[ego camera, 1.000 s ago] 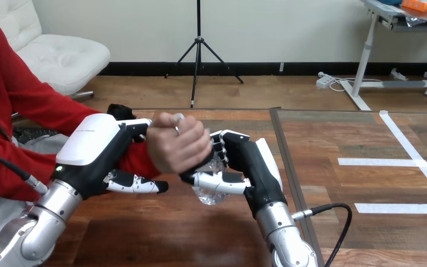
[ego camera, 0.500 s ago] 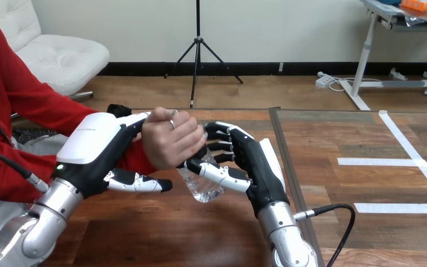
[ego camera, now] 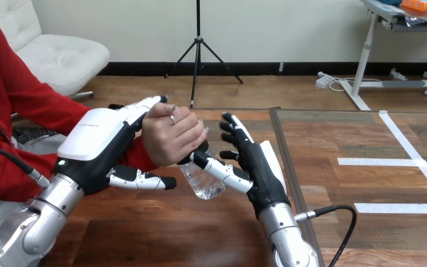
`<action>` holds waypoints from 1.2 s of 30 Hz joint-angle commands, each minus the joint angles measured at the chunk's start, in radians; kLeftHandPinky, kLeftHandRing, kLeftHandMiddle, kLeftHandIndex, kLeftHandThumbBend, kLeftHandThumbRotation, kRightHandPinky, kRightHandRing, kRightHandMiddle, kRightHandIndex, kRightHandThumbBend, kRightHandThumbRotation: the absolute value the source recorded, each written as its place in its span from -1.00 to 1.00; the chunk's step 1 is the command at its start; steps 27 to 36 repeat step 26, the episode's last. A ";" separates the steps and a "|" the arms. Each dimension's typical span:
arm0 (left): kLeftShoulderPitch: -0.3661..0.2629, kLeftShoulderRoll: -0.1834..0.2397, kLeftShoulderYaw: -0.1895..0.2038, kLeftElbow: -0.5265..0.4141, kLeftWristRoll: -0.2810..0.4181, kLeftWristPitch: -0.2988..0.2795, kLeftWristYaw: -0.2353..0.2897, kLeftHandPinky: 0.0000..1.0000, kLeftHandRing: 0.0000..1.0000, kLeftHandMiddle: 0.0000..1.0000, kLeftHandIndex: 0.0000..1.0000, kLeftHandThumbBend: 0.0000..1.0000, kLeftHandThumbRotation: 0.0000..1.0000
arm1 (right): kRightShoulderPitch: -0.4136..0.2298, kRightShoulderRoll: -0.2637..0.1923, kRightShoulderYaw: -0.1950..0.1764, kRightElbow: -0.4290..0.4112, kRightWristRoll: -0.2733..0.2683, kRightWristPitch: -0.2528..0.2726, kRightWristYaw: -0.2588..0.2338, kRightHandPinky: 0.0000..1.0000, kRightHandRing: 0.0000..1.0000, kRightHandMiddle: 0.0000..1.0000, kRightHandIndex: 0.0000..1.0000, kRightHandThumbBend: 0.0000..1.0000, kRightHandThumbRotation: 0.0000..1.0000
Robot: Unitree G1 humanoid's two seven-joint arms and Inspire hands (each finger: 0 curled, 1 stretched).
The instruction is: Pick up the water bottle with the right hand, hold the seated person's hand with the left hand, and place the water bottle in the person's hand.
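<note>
Water bottle (ego camera: 203,181): clear plastic, upright with a slight tilt, held off the tabletop (ego camera: 172,233) by its upper part in the person's hand (ego camera: 172,139), which was closed round it. Right hand (ego camera: 256,167): just right of the bottle, palm towards it, fingers (ego camera: 234,125) straight and spread, gripping nothing; thumb stretched out to the bottle's upper part just below the person's fingers. Left hand (ego camera: 97,144): at the far-left side of the person's hand and wrist, fingers (ego camera: 147,105) straight and reaching past the thumb side of that hand, thumb extended below it, not curled round it.
</note>
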 commanded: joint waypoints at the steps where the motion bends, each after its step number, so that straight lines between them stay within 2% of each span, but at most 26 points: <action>1: -0.019 0.014 0.014 -0.064 0.004 0.007 0.013 0.92 0.98 0.99 1.00 1.00 0.01 | -0.027 -0.011 -0.007 -0.057 0.002 -0.003 -0.006 0.62 0.90 0.91 1.00 1.00 0.31; 12: 0.000 0.018 0.018 -0.085 -0.015 0.012 -0.010 0.98 1.00 1.00 1.00 1.00 0.14 | -0.021 -0.013 -0.008 -0.053 0.008 -0.001 0.002 0.61 0.90 0.92 1.00 1.00 0.36; 36: 0.019 0.020 0.022 -0.095 -0.019 0.018 -0.023 1.00 1.00 1.00 1.00 1.00 0.18 | -0.009 -0.032 -0.019 -0.030 0.013 -0.011 0.002 0.53 0.89 0.92 1.00 1.00 0.43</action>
